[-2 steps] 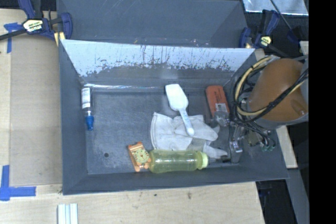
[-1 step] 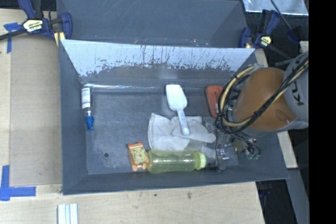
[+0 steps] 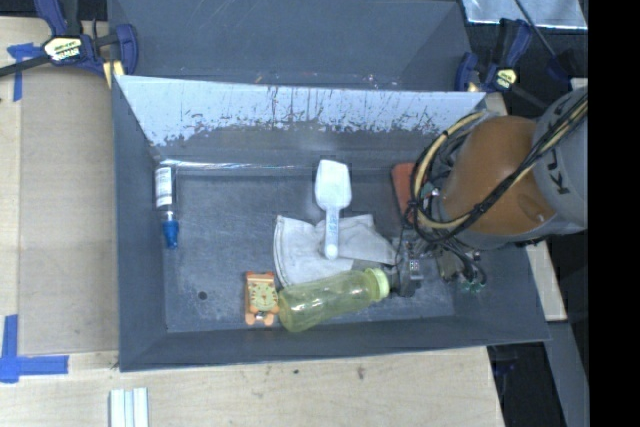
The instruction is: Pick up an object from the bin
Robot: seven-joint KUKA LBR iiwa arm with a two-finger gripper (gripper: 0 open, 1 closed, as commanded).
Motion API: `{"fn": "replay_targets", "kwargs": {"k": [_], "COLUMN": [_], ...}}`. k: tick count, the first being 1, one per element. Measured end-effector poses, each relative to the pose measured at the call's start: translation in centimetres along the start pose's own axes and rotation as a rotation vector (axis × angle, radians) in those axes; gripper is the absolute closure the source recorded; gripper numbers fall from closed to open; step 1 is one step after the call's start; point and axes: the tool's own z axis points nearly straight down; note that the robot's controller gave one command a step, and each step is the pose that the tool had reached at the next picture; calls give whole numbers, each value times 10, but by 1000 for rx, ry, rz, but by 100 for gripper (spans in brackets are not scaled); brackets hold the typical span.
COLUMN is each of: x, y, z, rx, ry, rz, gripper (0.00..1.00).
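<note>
Contents of bin, as you see them from above:

1. Bin point(image 3: 135, 215): grey metal with sloped walls. 6 loose things lie on its floor.
2. Arm point(image 3: 560, 165): enters from the right. It carries an orange cover point(image 3: 495, 180) and looped cables point(image 3: 432, 177) at the wrist.
3. Gripper point(image 3: 408, 277): down near the floor at the front right, just beside the capped end of the bottle. You cannot tell whether it is apart or closed, since dark hardware and shadow mask it. You also cannot tell whether it touches the bottle.
4. Bottle point(image 3: 325, 303): clear yellow-green plastic, lying on its side along the front of the floor. Its cap point(image 3: 378, 283) points right, toward the gripper. This is the thing nearest the gripper.
5. Scoop point(image 3: 332, 200): white plastic, at mid-floor, with the bowl toward the back wall. Its handle runs forward over the cloth.
6. Cloth point(image 3: 298, 253): a white, crumpled sheet. It lies under the scoop handle, and its front edge meets the bottle.
7. Block point(image 3: 260, 299): small, orange and tan, just beside the base end of the bottle on the left.
8. Tube point(image 3: 165, 205): slim and white with a blue end, lying alone at the left side, well apart from the rest.
9. Red piece point(image 3: 402, 179): at the right, partly hidden behind the cables. You cannot make out what kind of thing it is.
</note>
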Motion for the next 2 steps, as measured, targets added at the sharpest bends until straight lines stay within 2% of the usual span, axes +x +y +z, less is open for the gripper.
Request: {"fn": "replay_targets", "kwargs": {"k": [1, 2], "x": [0, -2], "y": [0, 4], "z": [0, -22], "rx": [0, 0], "ry": [0, 6], "rz": [0, -19], "gripper": [100, 100]}}
